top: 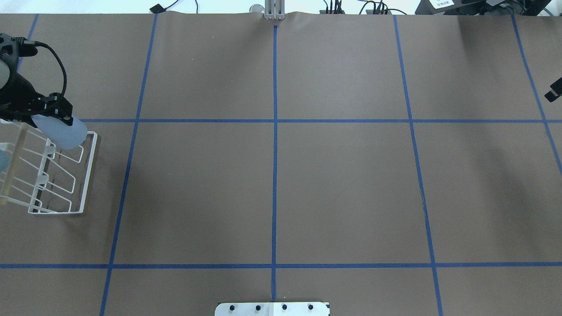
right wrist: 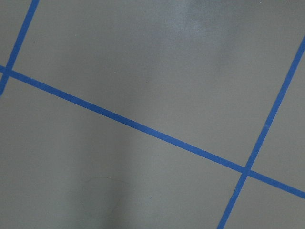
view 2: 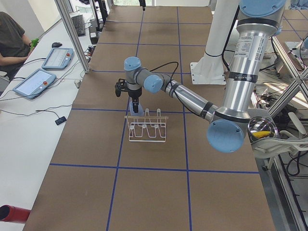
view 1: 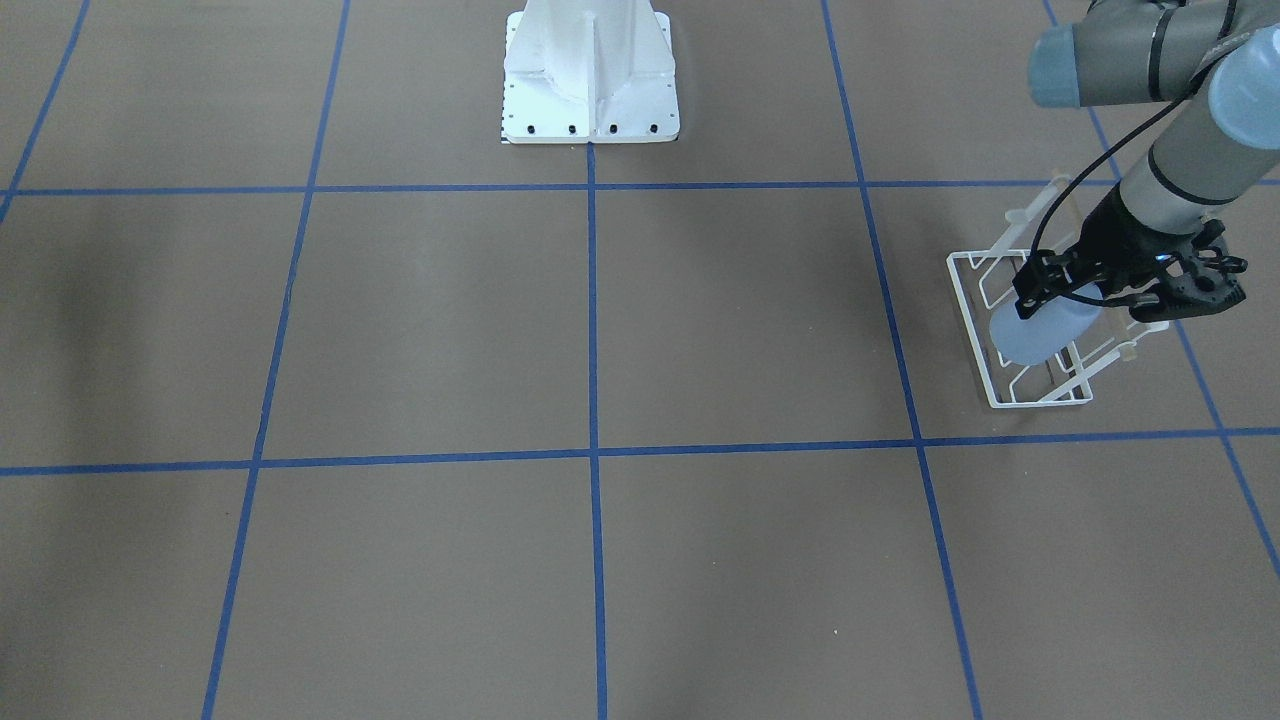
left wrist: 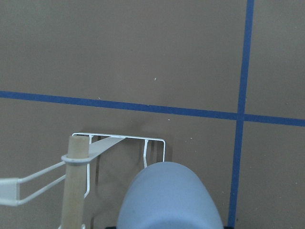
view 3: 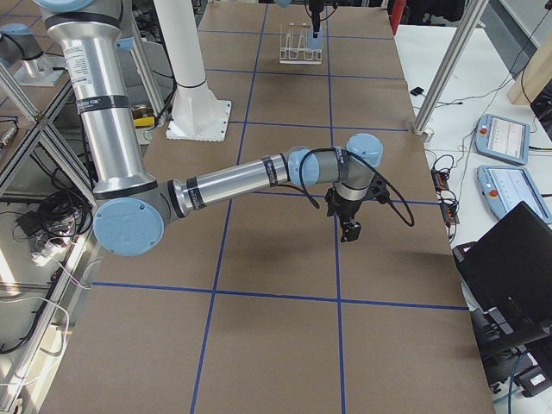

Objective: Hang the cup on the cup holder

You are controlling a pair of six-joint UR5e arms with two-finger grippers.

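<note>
Front view: the left gripper (view 1: pixel 1092 292) is clamped on the cup (view 1: pixel 1038 335), which is tilted with its closed end low over the holder (view 1: pixel 970 330) at the left of the table (view 1: pixel 450 330). Overhead: the cup overlaps the holder's far right corner (whether it rests on a peg, I cannot tell). Right side view: the right gripper (view 3: pixel 349 231) hangs above the table, well apart; its opening cannot be told. Left wrist view: the cup is just right of the rod (left wrist: pixel 72 191).
</note>
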